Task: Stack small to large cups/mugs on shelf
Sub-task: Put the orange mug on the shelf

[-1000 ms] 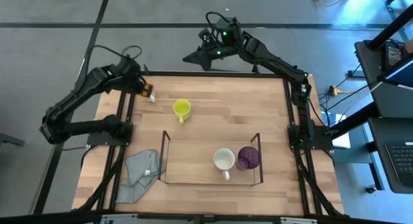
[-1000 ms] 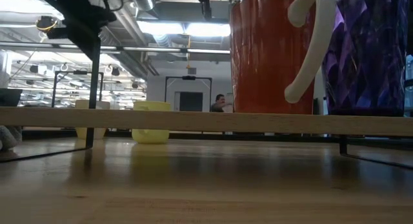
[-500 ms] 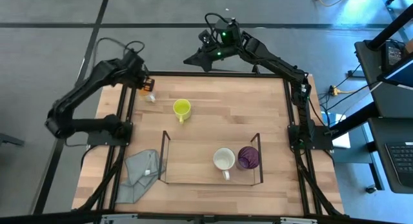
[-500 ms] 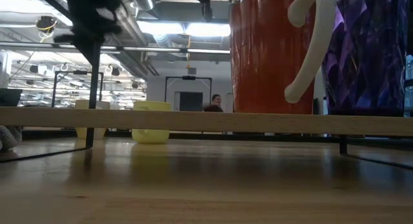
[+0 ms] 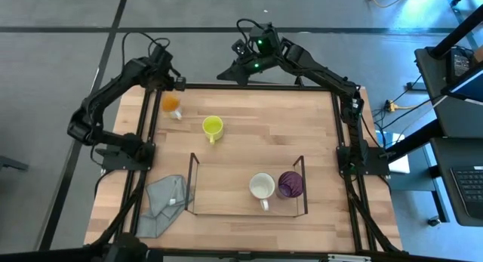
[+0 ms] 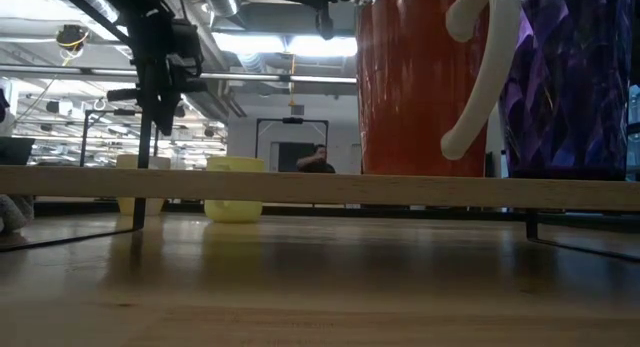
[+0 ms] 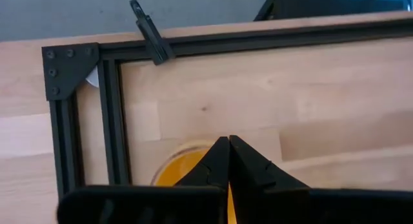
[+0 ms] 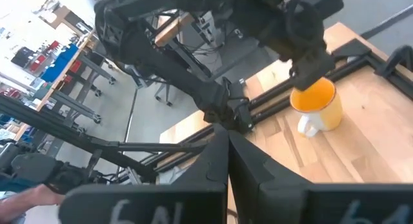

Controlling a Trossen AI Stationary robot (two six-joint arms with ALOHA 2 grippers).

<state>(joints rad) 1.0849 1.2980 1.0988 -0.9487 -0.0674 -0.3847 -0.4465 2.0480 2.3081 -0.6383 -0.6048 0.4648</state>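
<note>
The orange cup (image 5: 171,103), orange inside with a yellowish wall and white handle (image 8: 314,101), stands on its base at the table's far left corner. My left gripper (image 7: 227,153) is shut and hovers just above it, toward the far edge (image 5: 174,82). The yellow mug (image 5: 213,127) stands right of it. The red mug (image 5: 262,186) and the purple tumbler (image 5: 290,184) stand side by side in the right end of the wooden shelf (image 5: 192,183). My right gripper (image 8: 227,137) is shut and hangs beyond the far edge (image 5: 228,69).
A crumpled grey cloth (image 5: 164,204) lies left of the shelf, near the front left corner. Black frame rails (image 7: 113,114) run along the table's edges. In the low view a person (image 6: 318,159) shows far behind the table.
My left gripper has come lower and drawn back from right over the orange cup toward the table's far edge. The orange cup stays where it was, now in full view. The person in the background has shifted.
</note>
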